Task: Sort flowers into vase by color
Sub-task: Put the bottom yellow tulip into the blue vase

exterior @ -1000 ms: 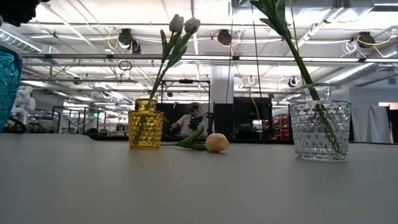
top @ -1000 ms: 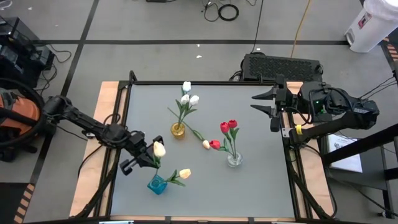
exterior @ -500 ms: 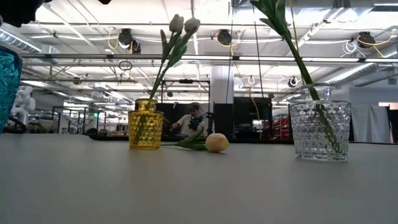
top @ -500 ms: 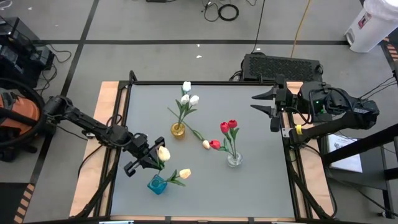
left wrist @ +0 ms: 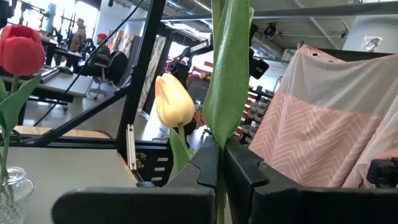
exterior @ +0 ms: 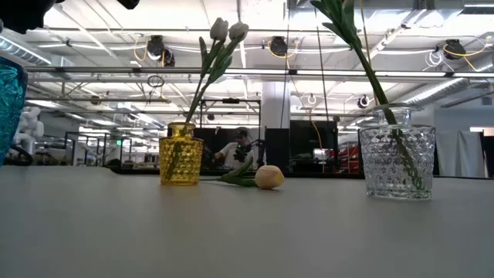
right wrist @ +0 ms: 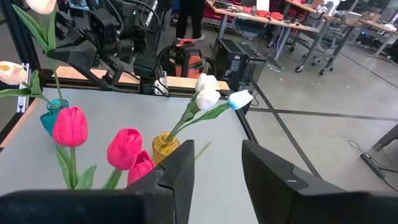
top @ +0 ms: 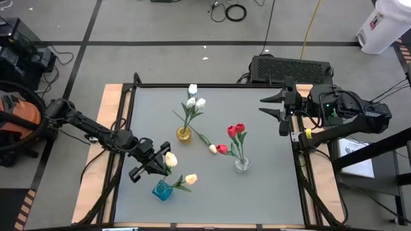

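Clamped on a pale yellow tulip (top: 170,158) just above the blue vase (top: 162,190), my left gripper (top: 154,165) has whites and reds already sorted, while one tulip lies beside the yellow vase (top: 184,134).

On the grey table (exterior: 231,232) a yellow glass vase (exterior: 181,154) holds white tulips (exterior: 228,31), a clear cut-glass vase (exterior: 397,152) holds a green stem (exterior: 363,62), and a pale yellow tulip (exterior: 268,177) lies between them.

Left hand (top: 156,165) carried yellow tulip (top: 170,158) toward blue vase (top: 161,190)
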You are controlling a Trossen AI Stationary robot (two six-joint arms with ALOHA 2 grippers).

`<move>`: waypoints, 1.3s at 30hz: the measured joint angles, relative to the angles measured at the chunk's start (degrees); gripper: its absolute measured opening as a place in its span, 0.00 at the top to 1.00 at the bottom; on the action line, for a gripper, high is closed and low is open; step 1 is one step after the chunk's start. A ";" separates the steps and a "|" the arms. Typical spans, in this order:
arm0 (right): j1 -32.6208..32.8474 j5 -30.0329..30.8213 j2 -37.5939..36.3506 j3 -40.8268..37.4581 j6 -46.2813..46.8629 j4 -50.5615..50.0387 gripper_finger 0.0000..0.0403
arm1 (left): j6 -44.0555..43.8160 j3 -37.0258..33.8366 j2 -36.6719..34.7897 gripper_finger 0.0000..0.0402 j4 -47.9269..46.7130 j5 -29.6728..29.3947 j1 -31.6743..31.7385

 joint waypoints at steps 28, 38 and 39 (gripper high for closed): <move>0.00 0.02 -0.02 0.00 0.00 0.00 0.69 | -0.11 0.00 0.00 0.96 0.00 0.00 0.00; 0.00 0.02 0.00 0.00 0.00 0.00 0.69 | -0.07 0.00 0.00 0.74 0.04 0.83 0.00; 0.00 0.02 0.00 0.01 -0.02 0.01 0.69 | -0.09 0.00 0.00 0.72 0.04 0.85 0.00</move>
